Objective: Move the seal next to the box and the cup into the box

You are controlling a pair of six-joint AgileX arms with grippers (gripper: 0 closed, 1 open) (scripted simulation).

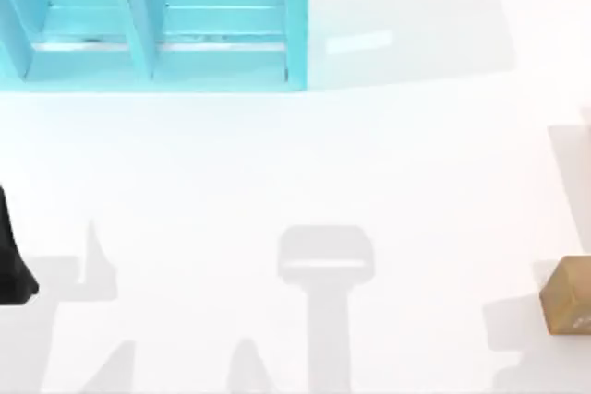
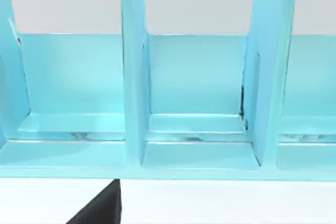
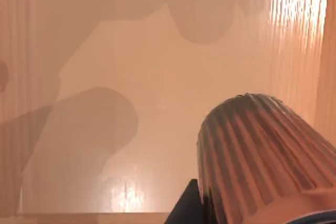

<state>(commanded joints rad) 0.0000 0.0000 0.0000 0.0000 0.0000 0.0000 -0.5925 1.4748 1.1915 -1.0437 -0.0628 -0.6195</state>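
Note:
The ribbed pinkish-copper cup (image 3: 262,156) hangs close under my right wrist, and my right gripper (image 3: 231,214) is shut on it. One dark finger (image 3: 184,211) lies against the cup's side. Below the cup is a glossy tan floor (image 3: 157,77) with walls on either side, seemingly the inside of the box. Round shadows fall on this floor apart from the cup. The tan-brown seal (image 1: 568,294) stands at the table's right edge, with white marks on one face. My left gripper (image 1: 14,269) is a dark shape parked at the table's left edge.
A light blue rack with upright dividers (image 1: 152,25) stands at the back left, and the left wrist camera faces its compartments (image 2: 197,103). Grey arm shadows lie across the white table (image 1: 323,182) near its front.

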